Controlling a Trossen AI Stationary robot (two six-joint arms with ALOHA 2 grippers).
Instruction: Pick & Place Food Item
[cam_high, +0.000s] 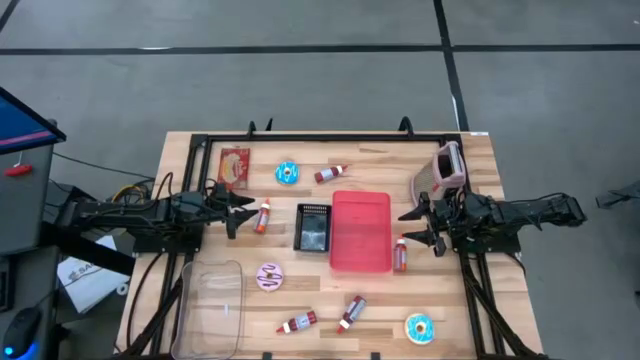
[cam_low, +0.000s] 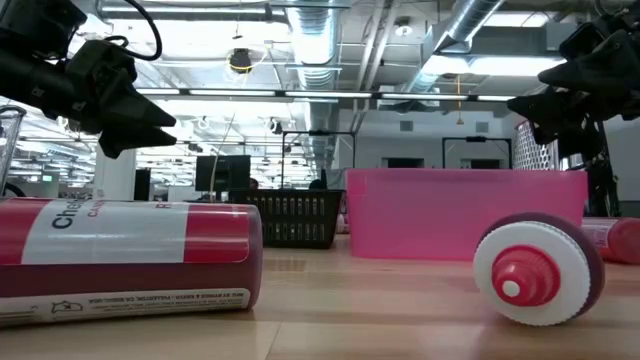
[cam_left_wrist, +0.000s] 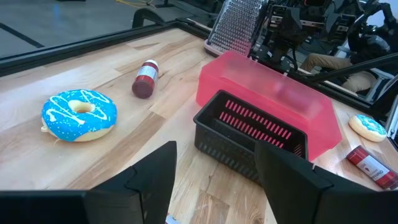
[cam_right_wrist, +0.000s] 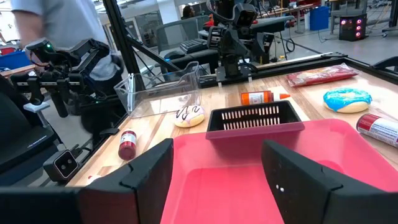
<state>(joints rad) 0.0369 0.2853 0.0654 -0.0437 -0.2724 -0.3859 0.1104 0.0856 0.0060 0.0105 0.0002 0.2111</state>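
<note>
Food items lie flat on the wooden table: a blue-iced donut (cam_high: 288, 173) and a red snack packet (cam_high: 234, 166) at the far left, a pink-iced donut (cam_high: 269, 276) and a second blue donut (cam_high: 419, 328) toward the near edge, and several small red sauce bottles. A pink bin (cam_high: 361, 231) and a black mesh basket (cam_high: 312, 226) stand side by side in the middle. My left gripper (cam_high: 240, 210) hovers open left of the basket, beside a bottle (cam_high: 263, 216). My right gripper (cam_high: 418, 225) hovers open at the bin's right side. Both are empty.
A clear plastic container (cam_high: 212, 305) stands at the near left. A metal grater with a pink frame (cam_high: 440, 170) is at the far right. Bottles lie near the front edge (cam_high: 297, 322) and by the bin's right corner (cam_high: 400, 254). A person stands off the near left side of the table (cam_right_wrist: 56, 18).
</note>
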